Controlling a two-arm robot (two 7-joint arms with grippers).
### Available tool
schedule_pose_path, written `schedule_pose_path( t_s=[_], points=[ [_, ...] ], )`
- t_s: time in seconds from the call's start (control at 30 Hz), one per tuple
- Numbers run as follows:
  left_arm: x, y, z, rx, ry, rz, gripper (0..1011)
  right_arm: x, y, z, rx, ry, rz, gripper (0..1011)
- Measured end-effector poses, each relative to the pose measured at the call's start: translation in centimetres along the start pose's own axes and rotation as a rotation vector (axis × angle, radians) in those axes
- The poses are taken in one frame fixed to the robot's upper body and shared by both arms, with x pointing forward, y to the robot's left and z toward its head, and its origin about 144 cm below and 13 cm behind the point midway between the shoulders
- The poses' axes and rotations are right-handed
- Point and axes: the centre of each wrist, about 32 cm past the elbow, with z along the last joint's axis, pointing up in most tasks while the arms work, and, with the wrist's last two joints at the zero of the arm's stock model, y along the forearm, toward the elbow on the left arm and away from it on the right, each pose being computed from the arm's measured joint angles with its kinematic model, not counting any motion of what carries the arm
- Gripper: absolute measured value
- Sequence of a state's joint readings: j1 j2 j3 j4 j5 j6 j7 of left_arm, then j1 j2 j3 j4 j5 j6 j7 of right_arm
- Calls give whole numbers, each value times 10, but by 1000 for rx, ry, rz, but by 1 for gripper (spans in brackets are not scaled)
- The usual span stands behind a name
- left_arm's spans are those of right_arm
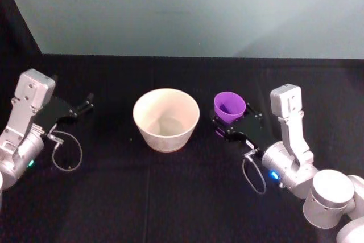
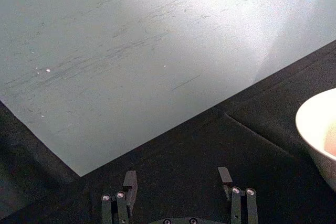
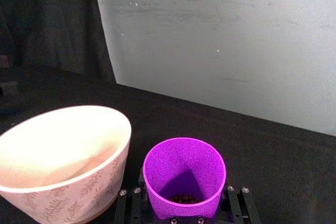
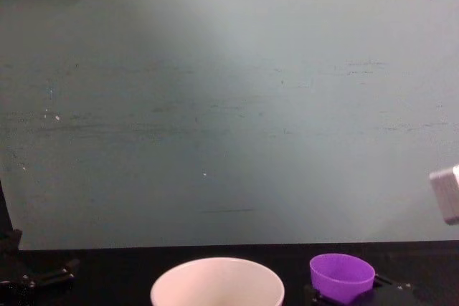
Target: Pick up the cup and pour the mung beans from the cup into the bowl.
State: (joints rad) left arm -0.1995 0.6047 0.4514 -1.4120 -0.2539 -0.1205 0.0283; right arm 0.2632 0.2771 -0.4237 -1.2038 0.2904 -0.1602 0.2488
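1. The bowl (image 1: 165, 136): mid-table and our landmark. We see no beans in it.
2. The cup (image 1: 229, 106): just beside the bowl on its right, mouth upward, with the mung beans (image 3: 184, 199) lying at its bottom.
3. The right gripper (image 1: 234, 120): at the cup, jaws closing on its lower sides.
4. The left gripper (image 2: 177, 182): well off to the bowl's left, jaws spread with nothing between them.
5. Progress, as we judge it: the cup is being grasped. Carrying it over the bowl's rim and tipping it out are left.

The bowl (image 4: 216, 283) is cut off below its rim by the chest view's bottom edge, and the mung beans (image 3: 184, 199) are partly hidden by the near wall of the cup (image 3: 184, 163).
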Motion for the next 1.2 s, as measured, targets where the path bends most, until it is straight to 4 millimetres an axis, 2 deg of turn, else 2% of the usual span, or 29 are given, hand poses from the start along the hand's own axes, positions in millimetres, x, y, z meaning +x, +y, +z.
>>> schedule_pose_path(
  t_s=[0.23,0.63,0.73,1.2],
  points=[
    [0,0,0,0,0,0,1000,0,-6,14,40,-14,3,718],
    [0,0,0,0,0,0,1000,4,-23,61,36,-28,4,718],
    [0,0,0,0,0,0,1000,5,-25,67,38,-35,1,718],
    [0,0,0,0,0,0,1000,4,-25,67,36,-36,2,718]
  ],
)
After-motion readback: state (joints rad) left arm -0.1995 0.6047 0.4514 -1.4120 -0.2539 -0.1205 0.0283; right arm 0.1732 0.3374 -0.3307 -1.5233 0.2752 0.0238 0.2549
